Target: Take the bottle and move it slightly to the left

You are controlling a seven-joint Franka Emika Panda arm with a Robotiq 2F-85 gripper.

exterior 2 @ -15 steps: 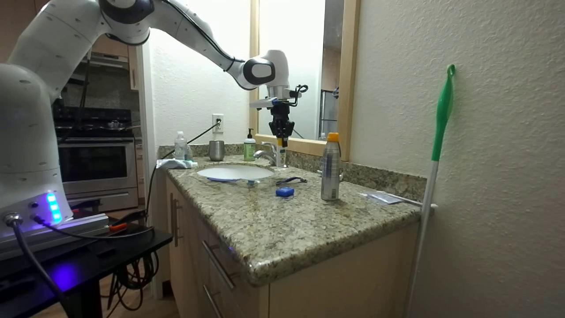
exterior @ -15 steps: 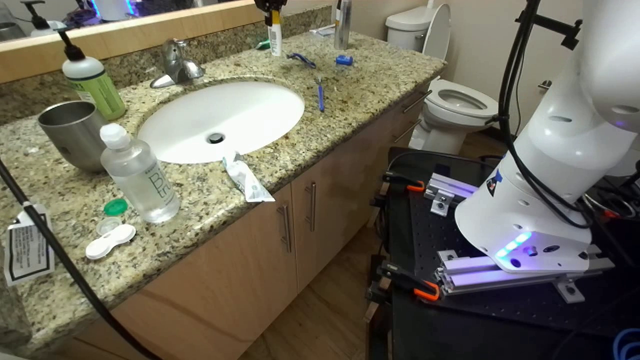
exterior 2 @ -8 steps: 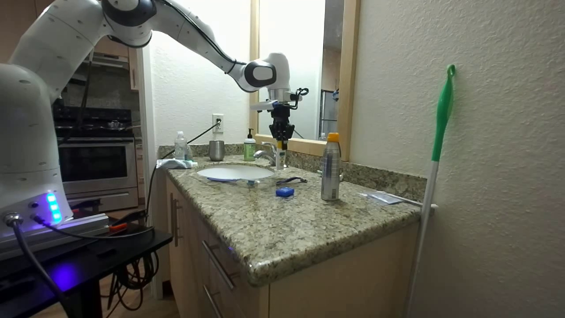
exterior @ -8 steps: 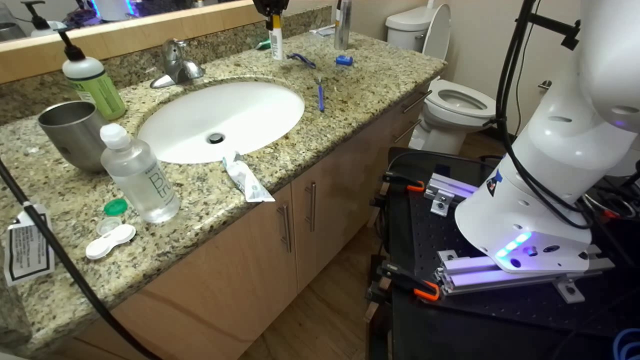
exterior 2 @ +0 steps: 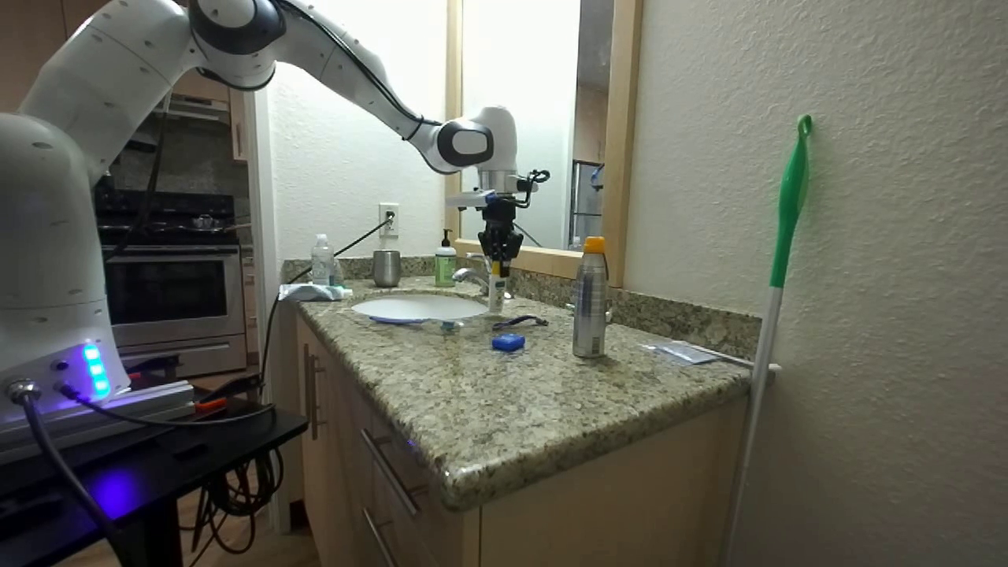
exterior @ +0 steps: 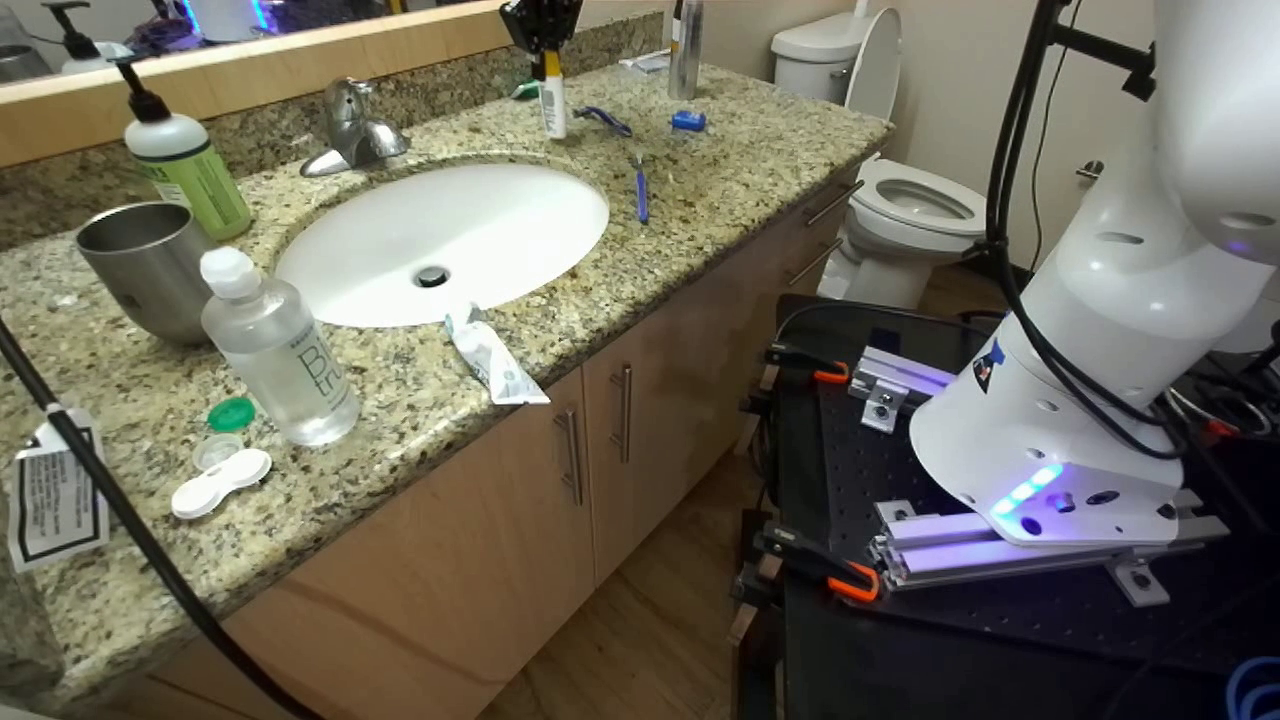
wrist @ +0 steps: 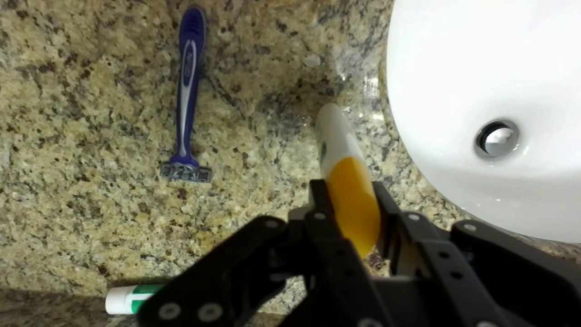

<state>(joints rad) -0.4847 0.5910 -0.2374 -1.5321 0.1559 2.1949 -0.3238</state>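
Observation:
The bottle is small, slim and whitish with a yellow-orange top. It stands near upright by the sink in both exterior views point(exterior: 553, 112) point(exterior 2: 496, 299). In the wrist view the bottle point(wrist: 338, 138) points away from me. My gripper point(wrist: 352, 193) is shut on its yellow-orange part, one finger on each side. The gripper also shows above the bottle in both exterior views point(exterior: 550, 62) point(exterior 2: 500, 272). I cannot tell whether the bottle's base touches the granite counter point(exterior: 740, 165).
A blue razor point(wrist: 187, 95) lies beside the bottle. The white sink point(wrist: 435, 68) is on its other side. A green-and-white tube point(wrist: 131, 298) lies by the backsplash. A blue box point(exterior 2: 508, 342), a tall silver can point(exterior 2: 590, 303) and the faucet point(exterior: 355, 130) stand nearby.
My gripper has come down with the bottle in it. The bottle sits lower in both exterior views and has shifted slightly left in one of them. The other objects have not moved.

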